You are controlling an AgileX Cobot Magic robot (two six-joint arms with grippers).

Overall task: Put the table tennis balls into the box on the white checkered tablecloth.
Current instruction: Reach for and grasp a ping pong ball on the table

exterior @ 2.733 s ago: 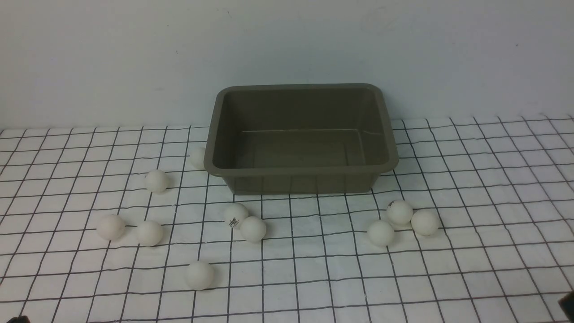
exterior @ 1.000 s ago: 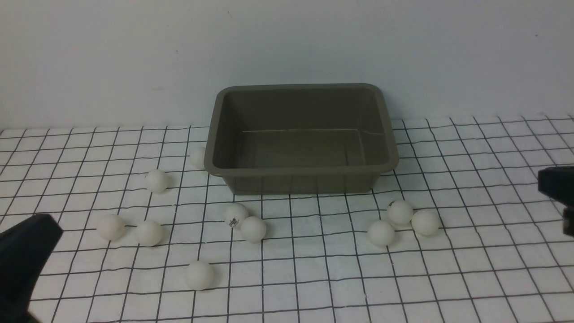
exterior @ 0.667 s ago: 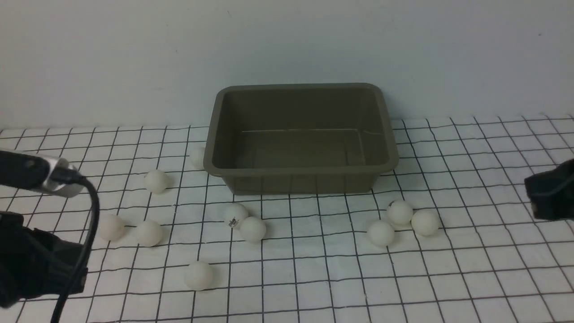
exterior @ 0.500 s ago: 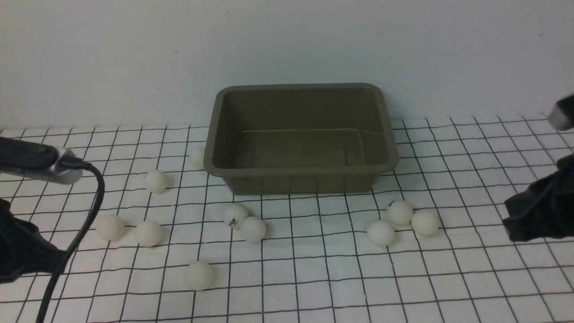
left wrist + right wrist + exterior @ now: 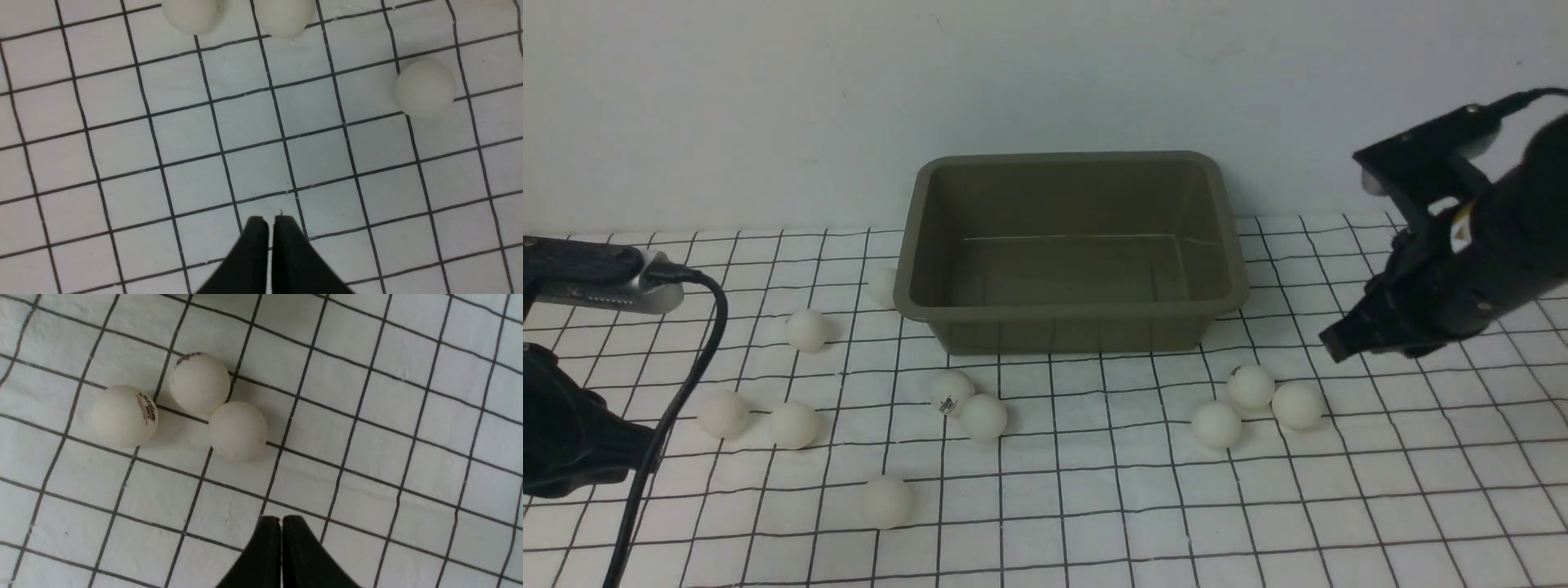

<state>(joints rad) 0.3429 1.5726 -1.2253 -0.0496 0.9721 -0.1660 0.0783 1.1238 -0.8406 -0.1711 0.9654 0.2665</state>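
The olive-grey box (image 5: 1070,311) stands empty at the back middle of the white checkered tablecloth (image 5: 1111,506). Several table tennis balls lie on the cloth in front of it and to its left. Three of them cluster at front right (image 5: 1250,386), a pair sits in the middle (image 5: 983,416), and five lie at the left (image 5: 794,424). My right gripper (image 5: 1333,349) hovers just right of the cluster, shut and empty (image 5: 281,522), with the three balls (image 5: 238,430) ahead of it. My left gripper (image 5: 649,447) is low at the left edge, shut and empty (image 5: 269,222); a ball (image 5: 425,87) lies ahead of it.
A pale wall rises right behind the box. A black cable (image 5: 686,384) hangs from the left arm's wrist camera (image 5: 605,282) over the left side of the cloth. One ball (image 5: 882,286) rests against the box's left front corner.
Both arms have come into view from the lower corners. The right arm has risen and swung in toward the three balls at the right. No ball has moved.
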